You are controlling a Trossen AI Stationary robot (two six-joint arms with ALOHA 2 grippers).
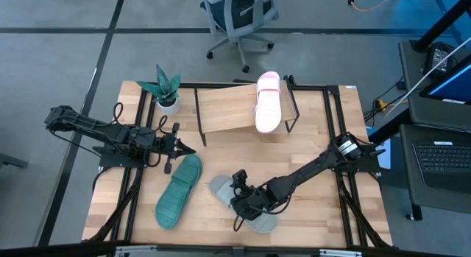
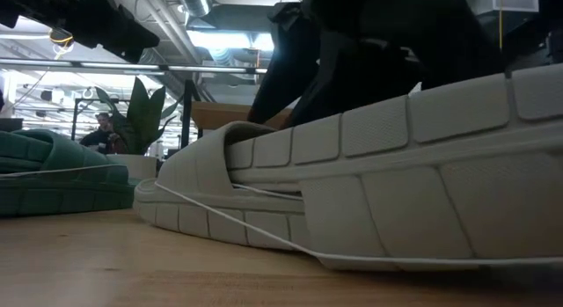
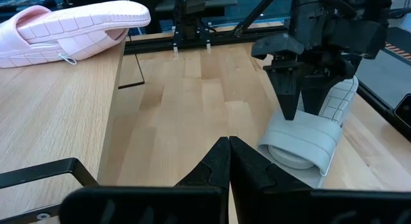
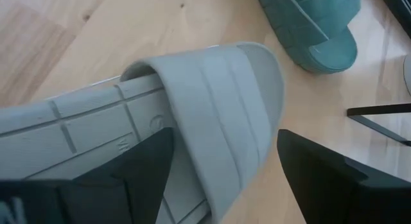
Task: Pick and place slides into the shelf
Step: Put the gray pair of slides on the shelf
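The grey slide lies sole down near the table's front edge, right of the teal slide, which also lies flat on the table. The pink slide rests on the right part of the slanted wooden shelf. My right gripper is open and tilted down over the grey slide, with one finger over the footbed behind the strap and the other beyond the toe end. My left gripper is shut and hovers at the table's left, above the teal slide's far end. My right gripper straddles the grey slide's wide strap from above, slanting down, one finger before it and one behind. I cannot tell whether either finger touches the slide. The slide lies flat on the table.
A potted plant stands at the far left, beside the shelf. Black frame rails run along the table's sides. Bare tabletop lies between the shelf and the slides. An office chair stands beyond the far edge.
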